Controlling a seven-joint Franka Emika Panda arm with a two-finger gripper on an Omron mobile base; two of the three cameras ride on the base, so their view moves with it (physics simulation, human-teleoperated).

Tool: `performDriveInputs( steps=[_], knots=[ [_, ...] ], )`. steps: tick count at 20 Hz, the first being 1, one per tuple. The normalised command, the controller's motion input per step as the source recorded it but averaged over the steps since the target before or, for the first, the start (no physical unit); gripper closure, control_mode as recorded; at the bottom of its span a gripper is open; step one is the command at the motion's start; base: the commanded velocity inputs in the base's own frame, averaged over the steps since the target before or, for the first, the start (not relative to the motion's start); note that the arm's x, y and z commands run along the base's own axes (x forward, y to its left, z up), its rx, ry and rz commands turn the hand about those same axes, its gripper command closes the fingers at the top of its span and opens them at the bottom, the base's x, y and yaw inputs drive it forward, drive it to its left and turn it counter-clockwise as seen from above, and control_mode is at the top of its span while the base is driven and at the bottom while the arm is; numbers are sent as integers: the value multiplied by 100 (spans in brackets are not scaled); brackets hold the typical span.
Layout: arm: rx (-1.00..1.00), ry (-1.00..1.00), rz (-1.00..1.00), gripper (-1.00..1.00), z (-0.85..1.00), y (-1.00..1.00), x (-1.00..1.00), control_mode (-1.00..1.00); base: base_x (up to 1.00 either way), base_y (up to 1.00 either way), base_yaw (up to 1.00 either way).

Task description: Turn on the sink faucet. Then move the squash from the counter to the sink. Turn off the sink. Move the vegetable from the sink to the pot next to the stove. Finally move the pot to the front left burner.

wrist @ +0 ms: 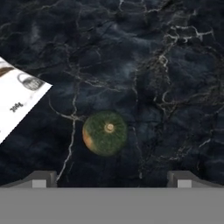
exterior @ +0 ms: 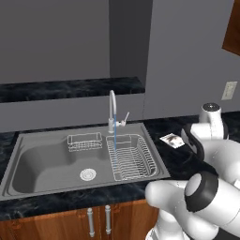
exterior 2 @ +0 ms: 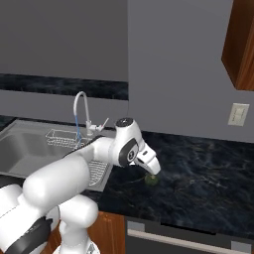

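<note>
Fingertips of the gripper (wrist: pixel 111 179) stand wide apart, hovering above the squash (wrist: pixel 105 133), which sits loose on the counter (wrist: pixel 175 87), well in from its front edge and right of the sink (exterior: pixel 56 164). Being a round ball, it could roll off if one finger touches first, since it lies left of centre between them. Beside it lies a white card (wrist: pixel 17 103). Farther off, water runs from the sink faucet (exterior: pixel 112 110).
</note>
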Motion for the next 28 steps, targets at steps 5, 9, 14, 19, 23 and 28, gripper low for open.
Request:
performDriveInputs(
  steps=[5, 9, 14, 19, 23, 28],
  knots=[
    [1, 1, 0, -100, -14, -7, -4, -100, 0, 0, 0],
    [1, 2, 0, -100, -11, 0, -2, -100, 0, 0, 0],
    [1, 0, 0, -100, -16, 0, 0, -100, 0, 0, 0],
    [0, 0, 0, -100, -19, -1, 1, -100, 0, 0, 0],
    [0, 0, 0, -100, -20, -2, 4, -100, 0, 0, 0],
    [0, 0, 0, -100, -16, -9, 2, -100, 0, 0, 0]
  ],
)
